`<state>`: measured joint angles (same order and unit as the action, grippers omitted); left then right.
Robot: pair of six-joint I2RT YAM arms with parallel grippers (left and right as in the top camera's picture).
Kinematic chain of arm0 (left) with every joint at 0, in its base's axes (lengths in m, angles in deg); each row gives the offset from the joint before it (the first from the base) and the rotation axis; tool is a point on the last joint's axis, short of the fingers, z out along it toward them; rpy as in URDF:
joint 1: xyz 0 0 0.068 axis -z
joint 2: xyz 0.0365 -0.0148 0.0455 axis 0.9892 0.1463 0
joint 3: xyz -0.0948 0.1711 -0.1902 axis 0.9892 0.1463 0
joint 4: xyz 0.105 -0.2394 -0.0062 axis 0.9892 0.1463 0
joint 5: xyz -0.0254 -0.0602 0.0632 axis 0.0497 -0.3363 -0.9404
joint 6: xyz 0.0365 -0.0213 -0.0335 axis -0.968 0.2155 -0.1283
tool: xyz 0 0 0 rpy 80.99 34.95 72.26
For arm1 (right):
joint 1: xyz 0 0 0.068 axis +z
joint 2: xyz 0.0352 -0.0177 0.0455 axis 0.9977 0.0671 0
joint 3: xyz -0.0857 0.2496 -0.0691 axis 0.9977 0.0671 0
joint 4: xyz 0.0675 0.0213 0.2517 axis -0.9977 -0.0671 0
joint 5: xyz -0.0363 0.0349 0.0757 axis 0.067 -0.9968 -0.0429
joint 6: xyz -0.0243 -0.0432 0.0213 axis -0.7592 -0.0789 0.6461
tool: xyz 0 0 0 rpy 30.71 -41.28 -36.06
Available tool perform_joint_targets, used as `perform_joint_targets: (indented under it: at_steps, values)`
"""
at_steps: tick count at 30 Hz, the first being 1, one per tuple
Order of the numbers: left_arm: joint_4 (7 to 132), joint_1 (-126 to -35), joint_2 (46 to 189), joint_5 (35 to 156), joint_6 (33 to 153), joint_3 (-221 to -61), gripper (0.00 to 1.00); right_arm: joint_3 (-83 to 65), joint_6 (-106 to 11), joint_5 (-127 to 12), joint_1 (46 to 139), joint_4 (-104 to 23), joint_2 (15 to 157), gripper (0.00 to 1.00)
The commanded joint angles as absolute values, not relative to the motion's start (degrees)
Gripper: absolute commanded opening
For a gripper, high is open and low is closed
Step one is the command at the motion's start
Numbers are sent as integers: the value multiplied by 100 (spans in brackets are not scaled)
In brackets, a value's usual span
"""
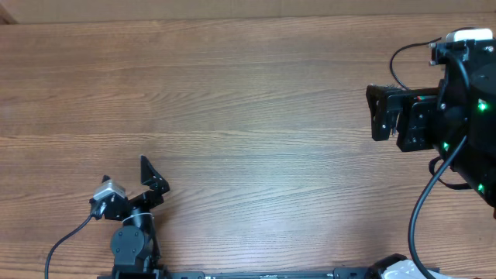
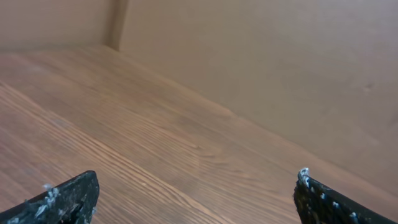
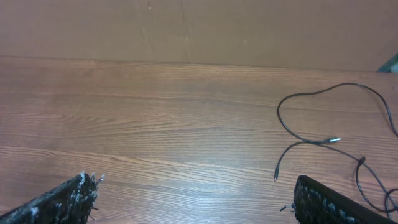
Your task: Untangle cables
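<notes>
The cables [image 3: 348,149] are thin black cords lying in loose loops on the wooden table, at the right of the right wrist view. One metal-tipped plug [image 3: 334,140] and another plug end [image 3: 275,177] lie free on the wood, and a crossing or small knot [image 3: 360,162] sits further right. My right gripper [image 3: 191,179] is open and empty, left of the cables and above the table; in the overhead view it [image 1: 377,112] is at the right. My left gripper [image 2: 198,175] is open and empty over bare wood, at the lower left in the overhead view [image 1: 151,177]. I cannot make out the cables in the overhead view.
A brown wall [image 2: 280,74] rises along the table's far edge. The right arm's own thicker black cable [image 1: 397,62] loops beside its wrist. A white object [image 1: 403,270] sits at the front edge near the right arm's base.
</notes>
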<state>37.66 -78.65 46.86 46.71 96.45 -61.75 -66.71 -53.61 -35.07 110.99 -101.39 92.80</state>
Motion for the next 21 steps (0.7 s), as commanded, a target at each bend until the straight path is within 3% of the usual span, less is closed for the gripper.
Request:
perform_joint_targets:
  at_steps: [1, 10, 21]
  values:
    - [3779, -7895, 4625, 5239, 9184, -6151, 99, -6710, -5317, -3433, 11128, -10113, 9260, 100]
    - [3864, -7895, 4625, 5908, 7435, -6151, 100, -6710, -5317, -3433, 11128, -10111, 9260, 100]
    - [3897, -7895, 4625, 6150, 7346, -6153, 100, -6710, -5319, -3433, 11128, -10111, 9260, 100]
